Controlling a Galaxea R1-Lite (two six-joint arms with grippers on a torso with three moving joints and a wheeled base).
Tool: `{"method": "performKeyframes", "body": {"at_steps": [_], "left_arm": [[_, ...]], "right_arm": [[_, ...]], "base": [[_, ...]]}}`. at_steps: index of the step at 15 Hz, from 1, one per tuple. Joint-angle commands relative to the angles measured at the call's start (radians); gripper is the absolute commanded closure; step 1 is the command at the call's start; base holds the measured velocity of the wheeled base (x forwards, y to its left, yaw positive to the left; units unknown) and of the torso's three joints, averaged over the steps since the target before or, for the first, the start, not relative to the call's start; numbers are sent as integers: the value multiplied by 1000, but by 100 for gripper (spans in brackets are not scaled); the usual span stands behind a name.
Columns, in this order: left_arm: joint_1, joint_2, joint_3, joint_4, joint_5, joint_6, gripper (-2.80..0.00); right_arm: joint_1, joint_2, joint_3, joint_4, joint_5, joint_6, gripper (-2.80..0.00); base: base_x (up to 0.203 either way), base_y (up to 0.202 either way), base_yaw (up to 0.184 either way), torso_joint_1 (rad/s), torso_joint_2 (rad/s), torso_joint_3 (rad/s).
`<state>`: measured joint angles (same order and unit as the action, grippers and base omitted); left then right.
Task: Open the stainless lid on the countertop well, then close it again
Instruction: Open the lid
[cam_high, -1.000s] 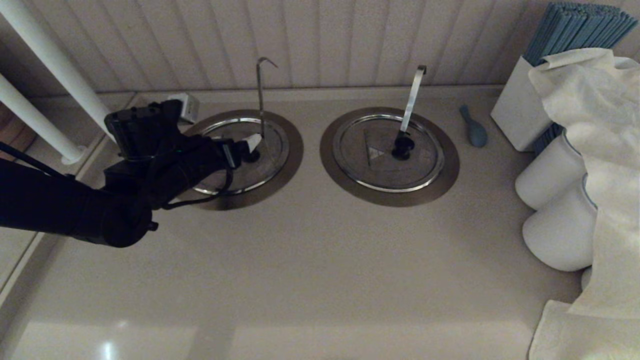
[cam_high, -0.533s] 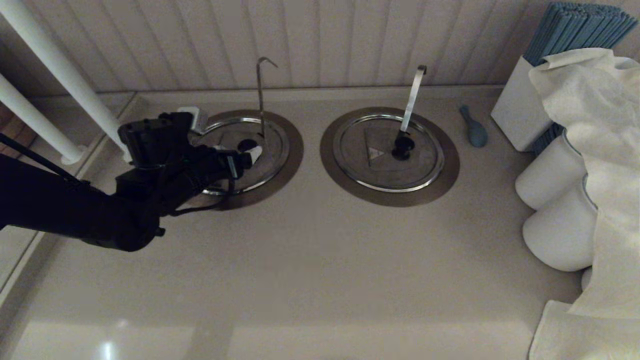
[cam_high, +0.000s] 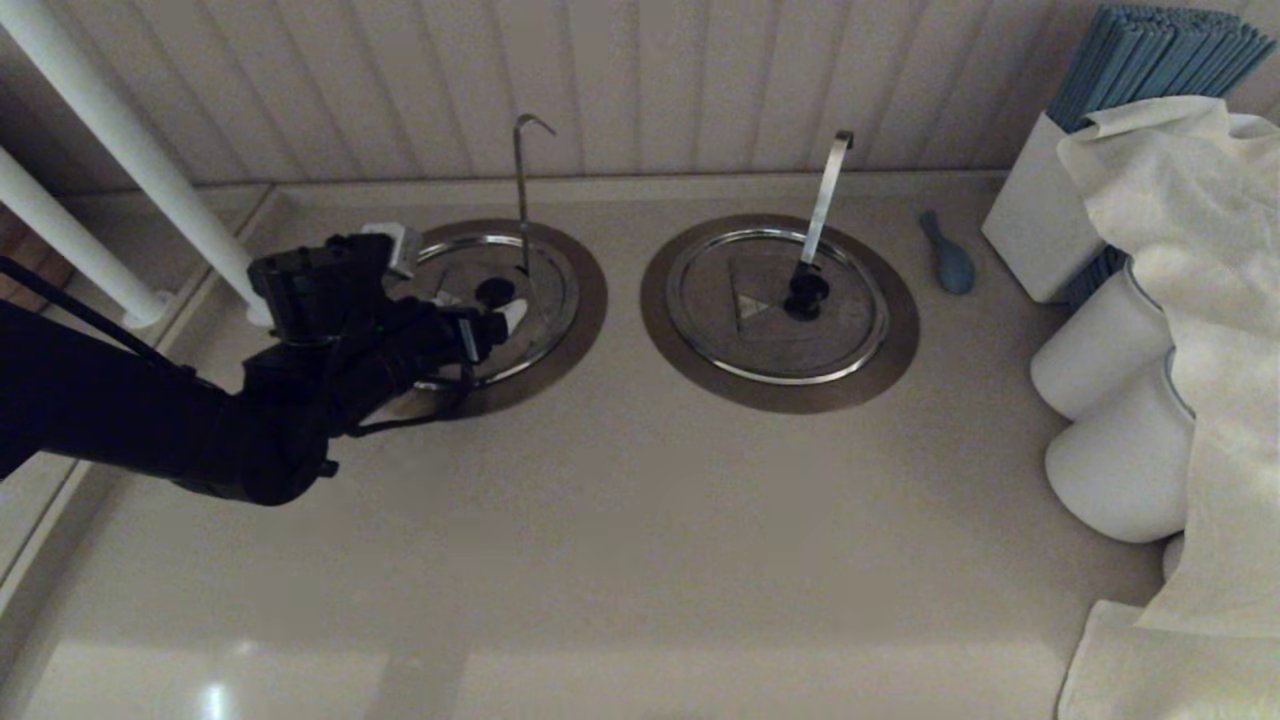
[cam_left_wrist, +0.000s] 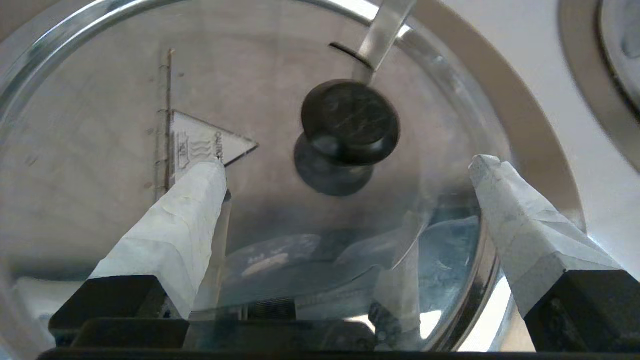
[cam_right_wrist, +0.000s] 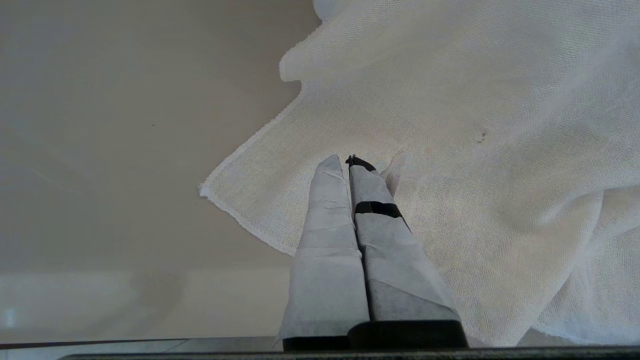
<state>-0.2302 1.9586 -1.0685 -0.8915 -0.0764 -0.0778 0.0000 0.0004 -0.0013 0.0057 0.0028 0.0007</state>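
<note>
Over the lid (cam_left_wrist: 100, 100) near the counter's back-left corner, we see our left gripper (cam_left_wrist: 345, 165) spread apart (knob (cam_left_wrist: 350, 122) untouched). Our right gripper (cam_right_wrist: 347, 162) sits pressed together above a cloth (cam_right_wrist: 475, 125).

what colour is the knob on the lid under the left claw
Black, glossy knob at the centre of the stainless lid; the left wrist view shows it best.

Two lids (cam_high: 500, 305) (cam_high: 777, 303), two utensil handles (cam_high: 521, 190) (cam_high: 824, 200)
</note>
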Motion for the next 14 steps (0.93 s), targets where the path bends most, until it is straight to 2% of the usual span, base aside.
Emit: {"method": "performKeyframes", "body": {"at_steps": [1,4,11,14], "left_arm": [[0,23,2,-40,0,0,-280],[0,65,10,-131,4,16,-280],[2,77,7,-136,10,21,-280],[0,90,-1,-137,33,35,-280]], "right_arm": [[0,0,0,0,0,-1,0],[0,1,0,0,0,-1,0],[0,0,0,0,0,0,0],[0,0,0,0,0,0,0]], "base": [[0,0,0,0,0,0],[0,0,0,0,0,0],[0,0,0,0,0,0],[0,0,0,0,0,0]]}}
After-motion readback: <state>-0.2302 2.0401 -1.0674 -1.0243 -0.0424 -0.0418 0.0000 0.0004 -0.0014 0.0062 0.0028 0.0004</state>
